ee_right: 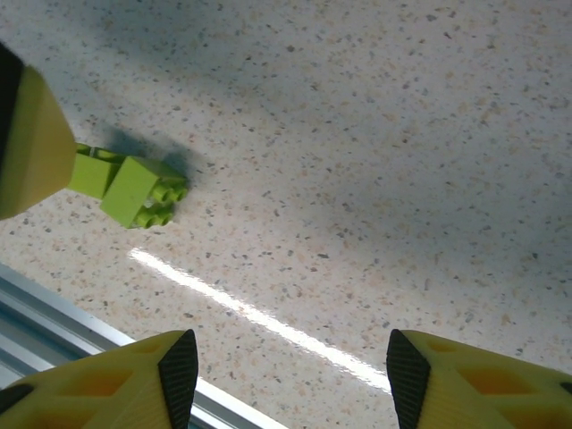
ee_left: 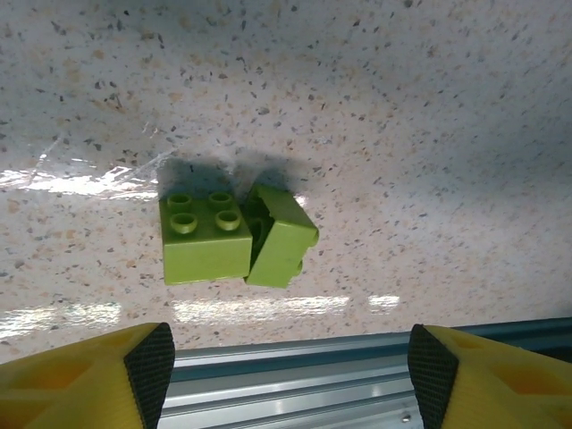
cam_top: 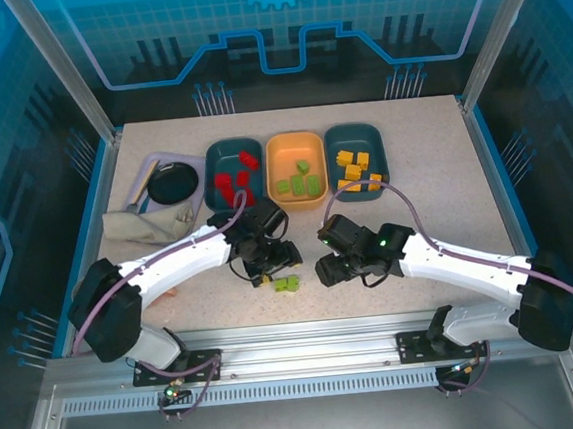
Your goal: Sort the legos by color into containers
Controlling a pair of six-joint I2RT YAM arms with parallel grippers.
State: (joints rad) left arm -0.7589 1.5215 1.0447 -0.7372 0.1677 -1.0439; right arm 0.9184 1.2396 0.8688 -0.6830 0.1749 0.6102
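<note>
Near the front rail (ee_left: 295, 402), on the left, the left gripper (ee_left: 290, 368) hangs with its jaws spread and nothing between them, just over two light green legos (ee_left: 237, 234) lying on the speckled table (ee_left: 429, 134). My guess is that it is about to pick one up. The pair touch, so it should come down on the upright brick (ee_left: 204, 234) alone, a finger on each flat side. That keeps it clear of the tipped brick (ee_left: 281, 237) leaning at its right. From there the brick belongs in the orange tray (cam_top: 281, 157), the middle one, where greens already lie.

Right of the bricks, the right gripper (ee_right: 293, 362) is likewise spread and empty over bare table. It would do well to give the other arm room.

Both bricks are small, glossy lime blocks. The upright one shows four round studs on top. The other lies on its side, studs pointing away from its neighbour.
</note>
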